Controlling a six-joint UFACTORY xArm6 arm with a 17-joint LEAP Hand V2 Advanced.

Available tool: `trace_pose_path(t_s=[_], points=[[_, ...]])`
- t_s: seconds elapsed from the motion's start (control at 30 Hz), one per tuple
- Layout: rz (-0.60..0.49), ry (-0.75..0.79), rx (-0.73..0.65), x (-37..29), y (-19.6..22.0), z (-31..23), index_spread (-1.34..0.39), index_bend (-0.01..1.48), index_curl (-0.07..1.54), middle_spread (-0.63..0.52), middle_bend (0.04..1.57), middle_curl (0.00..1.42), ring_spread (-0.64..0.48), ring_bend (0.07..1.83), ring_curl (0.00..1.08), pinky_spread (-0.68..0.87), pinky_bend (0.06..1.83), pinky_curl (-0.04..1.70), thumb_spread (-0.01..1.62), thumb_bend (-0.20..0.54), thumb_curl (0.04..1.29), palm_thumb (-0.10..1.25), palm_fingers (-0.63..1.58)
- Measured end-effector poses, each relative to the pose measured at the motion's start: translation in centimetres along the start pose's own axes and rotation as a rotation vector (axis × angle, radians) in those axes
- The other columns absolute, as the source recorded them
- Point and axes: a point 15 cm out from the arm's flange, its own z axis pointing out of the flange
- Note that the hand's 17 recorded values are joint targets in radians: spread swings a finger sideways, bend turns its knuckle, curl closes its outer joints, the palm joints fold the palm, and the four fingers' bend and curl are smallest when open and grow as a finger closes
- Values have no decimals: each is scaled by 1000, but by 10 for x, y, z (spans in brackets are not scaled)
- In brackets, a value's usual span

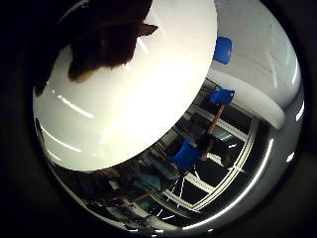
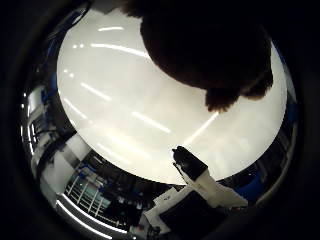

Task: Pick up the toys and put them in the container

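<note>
A dark brown plush toy [image 2: 205,45] hangs right against my palm, well above a round white table [image 2: 125,110]. It also shows in the little finger side view as a dark furry shape [image 1: 104,39] over the table's top. My left hand [image 2: 197,172] shows as one black-tipped white finger reaching out over the table's edge, apart from the toy. The fingers curled on the toy are hidden behind its dark bulk. No container is in either view.
The table's rim [image 1: 163,134] drops off to the room's floor. Beyond it stand blue chairs [image 1: 185,156], with more of them [image 1: 221,94] farther off, and a window frame with white bars [image 1: 218,183].
</note>
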Motion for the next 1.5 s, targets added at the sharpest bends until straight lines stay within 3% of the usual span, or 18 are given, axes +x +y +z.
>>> trace_pose_path(t_s=[0.17, 0.3, 0.37, 0.43, 0.47, 0.57, 0.73, 0.9, 1.1, 1.3, 1.5], points=[[22, 11, 35, 1, -12, 3, -411, 155, 241, -98, 239, 332, 60, 390, 283, 341, 446, 300, 975, -22, 333, 700, 196], [24, 10, 41, 1, -15, 5, -382, 160, 255, -209, 378, 382, -119, 517, 304, 195, 383, 270, 969, -21, 339, 739, 421], [31, 5, 42, 1, -14, 5, -373, 142, 248, -264, 467, 420, -223, 659, 342, 35, 418, 263, 971, -19, 343, 760, 596], [39, 5, 51, 2, -14, 6, -385, 154, 235, -326, 563, 482, -319, 834, 415, -316, 666, 313, 969, -17, 346, 786, 902], [42, 8, 58, 3, -15, 6, -392, 169, 242, -348, 586, 509, -345, 869, 439, -427, 732, 333, 966, -20, 348, 794, 928], [50, 29, 87, 11, -17, 0, -447, 285, 327, -381, 713, 617, -372, 965, 512, -554, 855, 400, 964, -21, 350, 813, 1138], [74, 65, 101, 23, -6, -21, -481, 654, 588, -391, 890, 822, -343, 1152, 638, -447, 1169, 570, 1017, -20, 337, 808, 1133], [97, 89, 100, 27, 13, -41, -438, 887, 816, -378, 1017, 990, -320, 1254, 745, -323, 1328, 695, 1082, -11, 334, 839, 1036], [107, 11, 100, 8, 29, -52, -363, 998, 936, -317, 1143, 1057, -313, 1263, 842, -241, 1381, 795, 1102, -7, 404, 975, 1035], [118, -87, 100, -12, 51, -73, -316, 1039, 968, -272, 1188, 1058, -317, 1260, 915, -210, 1373, 872, 1107, -11, 465, 999, 1012], [155, -84, 157, 7, 74, -131, -291, 1062, 974, -243, 1219, 1041, -323, 1251, 967, -191, 1334, 947, 1101, -12, 509, 1019, 1011]])
